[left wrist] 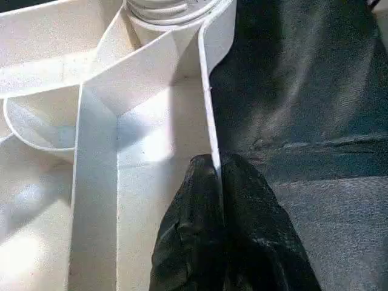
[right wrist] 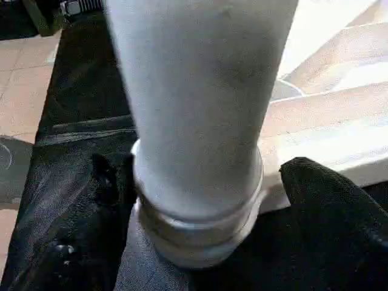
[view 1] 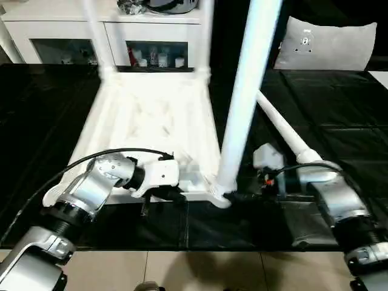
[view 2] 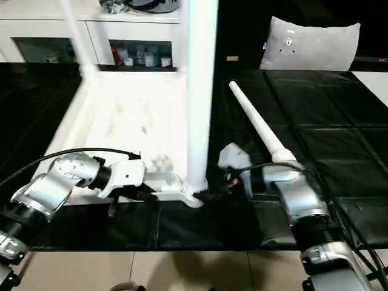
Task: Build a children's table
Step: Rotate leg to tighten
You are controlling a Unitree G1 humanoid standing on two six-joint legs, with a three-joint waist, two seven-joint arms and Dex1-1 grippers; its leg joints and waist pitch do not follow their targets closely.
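Observation:
The children's table lies upside down on the black mat, its ribbed white top [view 1: 151,115] facing up. White legs stand in both far corner sockets [view 1: 97,36] [view 1: 206,30] and in the near right socket [view 1: 242,103]. Another leg [view 2: 257,121] lies loose on the mat to the right. My left gripper [left wrist: 217,163] is shut on the thin near rim of the top, close to the near right socket. My right gripper [right wrist: 200,176] straddles the base of the near right leg, a black finger [right wrist: 327,206] on each side, with a small gap at one of them.
A white cabinet [view 1: 73,30] with glass doors stands behind the table. A grey cushion [view 1: 327,42] leans at the back right. The black mat [view 1: 339,121] ends at a tiled floor [view 1: 182,270] along the near edge.

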